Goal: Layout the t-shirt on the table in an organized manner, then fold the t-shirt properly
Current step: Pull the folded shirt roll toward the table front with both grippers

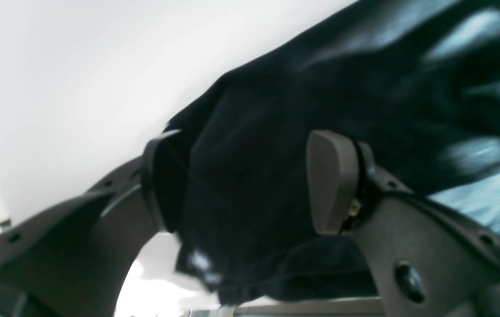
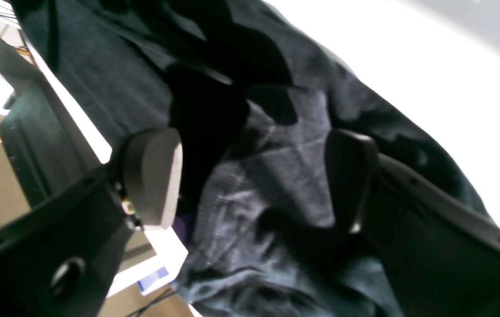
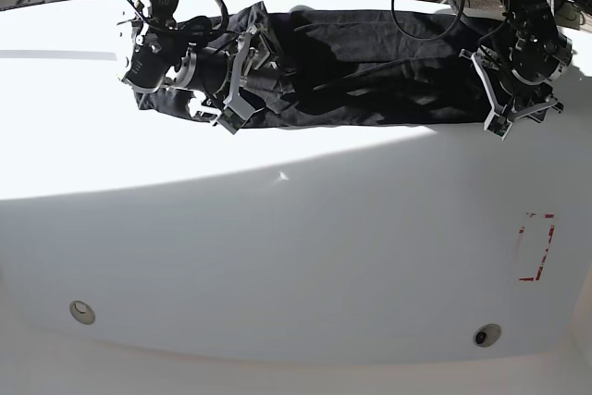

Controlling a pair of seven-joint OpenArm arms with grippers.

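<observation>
On my base view the t-shirt [image 3: 361,67] lies as a long black band across the far part of the white worktop [image 3: 277,247], bunched and creased, running from left to right.

At its left end I see my right tool [image 3: 242,76] lying low over the cloth. In its wrist view the fingers [image 2: 153,176] stand wide apart with wrinkled fabric [image 2: 267,176] spread between them; I see no pinch on it. A bit of purple shows beside the left pad, too blurred to read.

At the shirt's right end sits my left tool [image 3: 514,99], at the cloth's edge. Its wrist view shows the pads [image 1: 331,180] well apart with dark cloth [image 1: 250,185] bulging through the gap; I cannot tell whether the pads grip it.

Nearer to me the worktop carries a round metal disc [image 3: 81,311] on the left, another disc [image 3: 487,334] on the right, and a red dashed rectangle [image 3: 536,247] beyond that one, all well apart from the shirt.
</observation>
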